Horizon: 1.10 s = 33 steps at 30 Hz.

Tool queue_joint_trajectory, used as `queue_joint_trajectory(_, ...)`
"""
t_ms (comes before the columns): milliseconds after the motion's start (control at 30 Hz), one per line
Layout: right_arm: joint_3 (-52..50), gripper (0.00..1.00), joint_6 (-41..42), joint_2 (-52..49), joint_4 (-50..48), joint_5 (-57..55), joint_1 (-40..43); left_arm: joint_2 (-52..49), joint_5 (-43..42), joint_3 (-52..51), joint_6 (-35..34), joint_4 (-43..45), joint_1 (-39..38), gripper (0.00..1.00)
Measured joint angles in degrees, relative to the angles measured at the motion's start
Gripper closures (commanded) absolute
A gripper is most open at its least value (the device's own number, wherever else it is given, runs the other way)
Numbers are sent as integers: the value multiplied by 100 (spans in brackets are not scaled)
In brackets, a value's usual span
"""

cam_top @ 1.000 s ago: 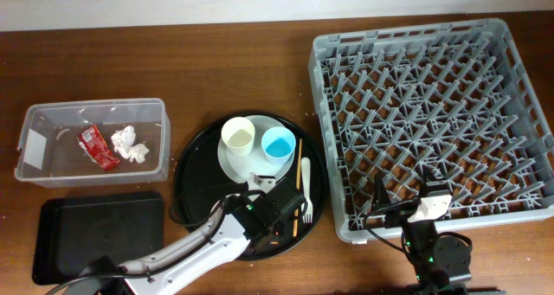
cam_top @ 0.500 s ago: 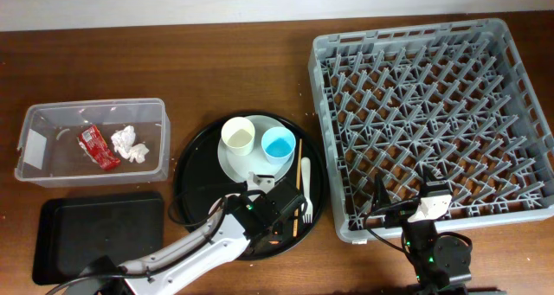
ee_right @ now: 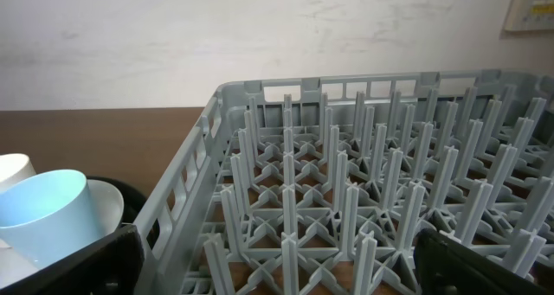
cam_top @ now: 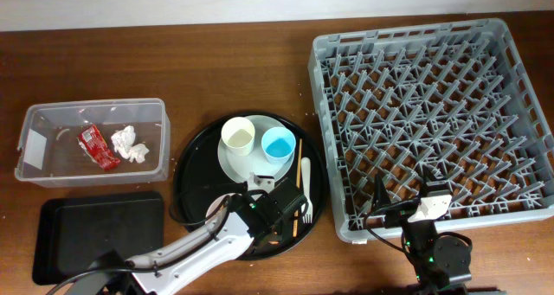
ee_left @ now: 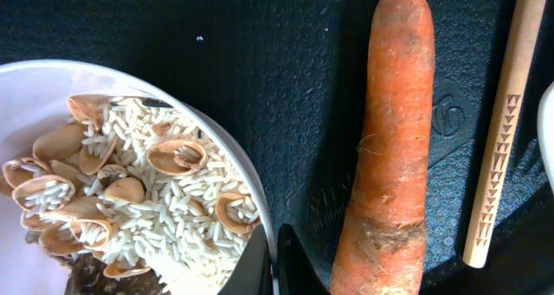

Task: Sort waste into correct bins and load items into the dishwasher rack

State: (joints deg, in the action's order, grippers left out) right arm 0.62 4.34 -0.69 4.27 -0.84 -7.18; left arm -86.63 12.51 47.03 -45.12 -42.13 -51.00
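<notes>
Not much has changed since a second ago: the left gripper (ee_left: 273, 253) slid a touch lower on the round tray (cam_top: 192, 169) and its fingers snapped together. Everything else is where it was.

From the left wrist cam the fingers are pressed together on the rim of the bowl (ee_left: 26, 87), one inside and one outside. The contact sits right at the frame's bottom edge, so it looks like a pinch but that's not 100% certain. The bowl is at the near side of the round tray, loaded with scraps (ee_left: 147, 182), rice grains and nut shells by the look of it. The carrot (ee_left: 394, 139) lies just beside it and the chopstick (ee_left: 502, 131) is past that.

How it'll handle: the bowl looks stiff and smooth, so a rim pinch is probably the only real option, but it could swivel in the grip. The load is loose and light, so any tilt likely spills it before it reaches the black bin (cam_top: 95, 230). Best to lift it level and slow.

The right gripper (ee_right: 277, 260) hangs spread wide with nothing in it, at the near edge of the rack (cam_top: 317, 87).
</notes>
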Motion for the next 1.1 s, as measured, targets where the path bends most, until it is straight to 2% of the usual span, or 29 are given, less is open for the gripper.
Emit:
queue_joint_trajectory(267, 0, 1, 2, 0, 0, 0, 0, -7, 44, 116, 116, -129, 2, 99)
queue_joint_trajectory(367, 0, 1, -4, 0, 0, 0, 0, -17, 15, 385, 210, -420, 7, 100)
queue_joint_trajectory(533, 0, 1, 0, 0, 0, 0, 0, -17, 120, 979, 793, -841, 4, 99)
queue_joint_trajectory(800, 0, 2, 0, 0, 0, 0, 0, -20, 452, 1451, 981, -1434, 31, 100)
queue_joint_trajectory(1100, 0, 1, 0, 0, 0, 0, 0, 9, 328, 1856, 1349, -2037, 1235, 100)
